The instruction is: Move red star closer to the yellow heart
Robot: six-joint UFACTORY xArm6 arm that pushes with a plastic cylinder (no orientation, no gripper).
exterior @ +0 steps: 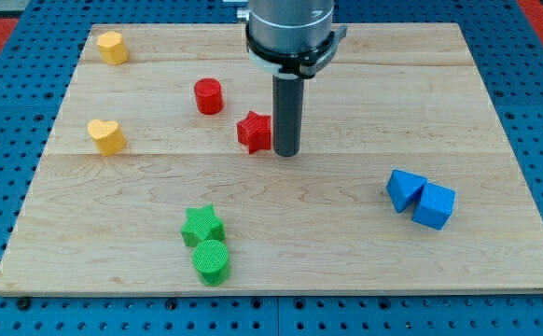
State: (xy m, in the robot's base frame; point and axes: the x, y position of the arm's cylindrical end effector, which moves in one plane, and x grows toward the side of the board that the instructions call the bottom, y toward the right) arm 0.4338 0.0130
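Tip against the red star on a wooden board.

My tip point(286, 152) down on the wooden board point(346, 252), pressed to the right edge of the red star point(254, 131), near the board's middle; no hand or jaws on this rod, so nothing released, clenched or grasped. Red cylinder point(208, 96) just up and left of the star, apart from it. Yellow heart point(106, 136) well apart at the view's left edge, level with the star; a second yellow block point(113, 47), shape unclear, in the top-left corner. Green star point(201, 226) touching green cylinder point(211, 261) near the view's bottom. Two blue blocks point(421, 198) touching at the right. No containers; all blocks directly on the board.
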